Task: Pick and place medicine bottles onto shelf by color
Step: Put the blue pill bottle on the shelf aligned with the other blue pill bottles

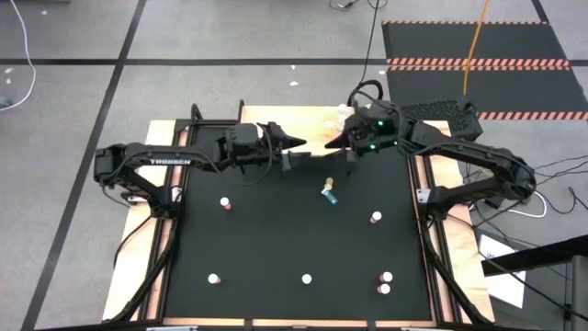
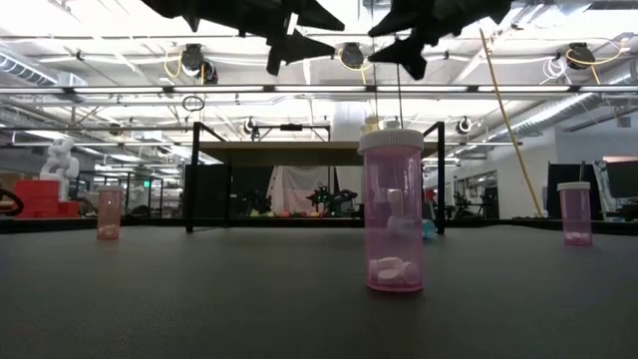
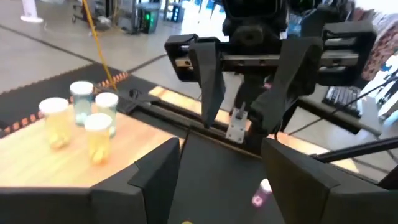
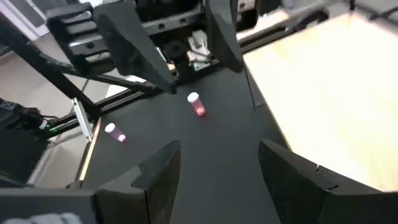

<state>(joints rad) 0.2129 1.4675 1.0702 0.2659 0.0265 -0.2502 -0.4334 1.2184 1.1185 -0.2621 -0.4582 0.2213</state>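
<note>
Black matting (image 1: pixel 276 239) covers the worktable, and at its far edge the shelf (image 1: pixel 312 124), a light tan wooden board on thin black legs, stands between the two arms. Both grippers hang in the air above the far part of the mat, pointing at each other just in front of the shelf. The left gripper (image 1: pixel 296 142) has its fingers (image 3: pixel 155 180) spread with nothing between them. The right gripper (image 1: pixel 333 144) also stands with its fingers (image 4: pixel 155 174) apart and empty.

On the shelf, near its right end, a small cluster of medicine bottles (image 3: pixel 81 118) stands upright: two yellow ones and two pale blue ones, all white-capped and close together.

The other bottles lie scattered on the mat. A teal bottle (image 1: pixel 328 193) lies tipped on its side near the middle, below the two grippers. A pink bottle (image 1: pixel 225 203) stands toward the left edge and another pink one (image 1: pixel 376 218) toward the right edge. Along the near edge stand one bottle (image 1: pixel 213 278) at the left, one (image 1: pixel 307 279) in the middle, and a pair (image 1: pixel 385 282) touching or nearly so near the right corner. In the low view the middle bottle (image 2: pixel 392 211) shows pink, with white pills at its bottom.
</note>
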